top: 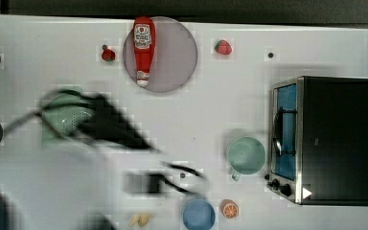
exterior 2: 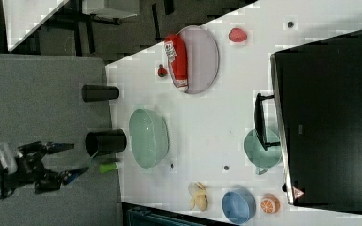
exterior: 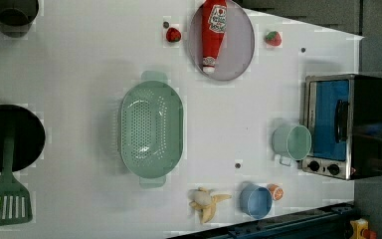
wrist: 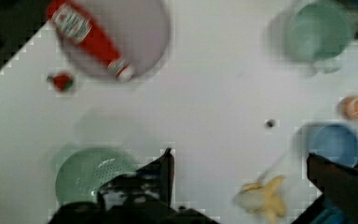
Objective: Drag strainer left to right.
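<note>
While the gripper point(exterior 2: 66, 160) hangs with jaws wide and empty high above the table, the strainer point(exterior: 151, 130) rests at the left view's centre-left, ungrasped; the drag toward the mug point(exterior: 292, 143) appears not yet begun.

Bare table point(exterior: 219, 124) between strainer point(exterior: 151, 130) and mug point(exterior: 292, 142); banana point(exterior: 206, 203) probably clear.

White table point(exterior: 79, 59): strainer point(exterior: 151, 130), mug point(exterior: 292, 142), bowl point(exterior: 255, 200).
</note>
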Robot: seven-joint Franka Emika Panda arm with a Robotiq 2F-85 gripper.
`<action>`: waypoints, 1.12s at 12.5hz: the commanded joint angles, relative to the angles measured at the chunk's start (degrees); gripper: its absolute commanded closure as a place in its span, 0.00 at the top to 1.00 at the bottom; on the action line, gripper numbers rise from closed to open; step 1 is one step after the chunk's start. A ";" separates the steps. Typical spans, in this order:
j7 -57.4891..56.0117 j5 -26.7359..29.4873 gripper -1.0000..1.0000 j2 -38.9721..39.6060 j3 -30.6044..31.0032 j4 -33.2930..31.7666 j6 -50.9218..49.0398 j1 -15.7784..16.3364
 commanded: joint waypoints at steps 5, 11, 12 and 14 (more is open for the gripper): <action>39.14 0.08 1.00 16.53 17.03 -6.70 16.54 3.00; 58.43 -0.59 1.00 29.24 18.36 -14.87 36.44 3.27; 59.57 -1.23 1.00 31.62 18.16 -15.83 40.51 3.26; 59.86 -2.67 1.00 36.44 17.34 -16.64 47.28 3.30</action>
